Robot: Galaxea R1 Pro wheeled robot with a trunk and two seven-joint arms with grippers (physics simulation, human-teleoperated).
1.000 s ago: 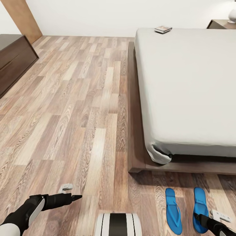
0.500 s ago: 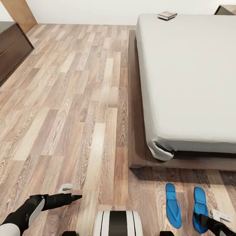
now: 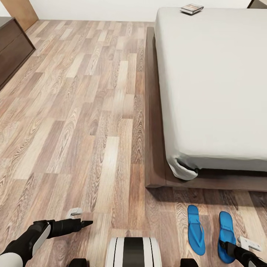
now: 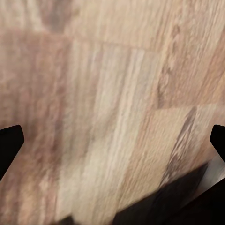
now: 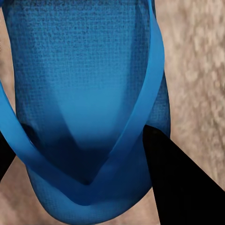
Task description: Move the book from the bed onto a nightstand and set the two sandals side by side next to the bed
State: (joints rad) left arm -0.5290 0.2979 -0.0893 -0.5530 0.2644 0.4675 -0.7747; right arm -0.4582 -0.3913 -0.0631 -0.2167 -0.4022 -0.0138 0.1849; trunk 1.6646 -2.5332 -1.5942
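1. Sandals come first, we judge: the two blue flip-flops lie on the wood floor just off the foot of the bed, toward five o'clock in the head view. The left sandal and the right sandal lie roughly parallel, a little apart, heels toward the bed frame.

2. Our right pincer sits at the toe end of the right sandal. In the wrist view that sandal is close beneath it, the thong strap running down to a V, with one dark finger beside the sole's edge. We cannot tell whether the jaws are spread around the sandal or already pinching it.

3. To do this step well, we would grip the sole's edge or the strap squarely, lift only slightly, and set the sandal down just beside its partner, parallel to it and near the bed.

4. Our left pincer hovers over bare floor at seven o'clock, holding nothing; its wrist view shows the finger tips spread wide.

5. Remaining work: the book lies at the bed's far corner, toward one o'clock, well apart from both pincers.
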